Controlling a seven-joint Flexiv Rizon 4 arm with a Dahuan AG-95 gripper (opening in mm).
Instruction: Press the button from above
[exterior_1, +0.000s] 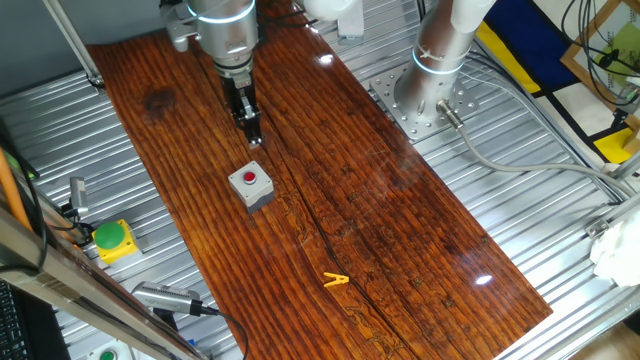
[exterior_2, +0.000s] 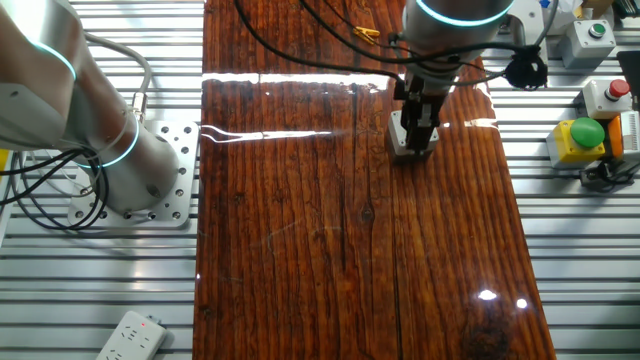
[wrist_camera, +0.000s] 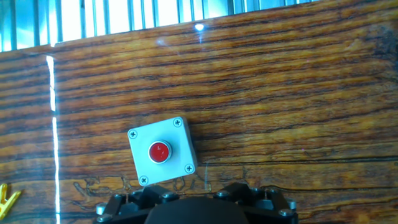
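Note:
The button (exterior_1: 249, 179) is a small round red push-button in a grey square box (exterior_1: 260, 193) on the wooden tabletop. My gripper (exterior_1: 253, 138) points down and hovers well above the table, just beyond the box and apart from it. Its dark fingers read as one narrow piece with no gap. In the other fixed view the gripper (exterior_2: 420, 135) hides most of the box (exterior_2: 396, 142). In the hand view the red button (wrist_camera: 159, 152) and its box (wrist_camera: 180, 140) lie just left of centre, ahead of the gripper body at the bottom edge.
A green button in a yellow box (exterior_1: 112, 238) sits off the board on the metal rails, also in the other fixed view (exterior_2: 577, 138). A yellow clip (exterior_1: 335, 281) lies on the wood near the front. The arm's base (exterior_1: 430, 90) stands at the right.

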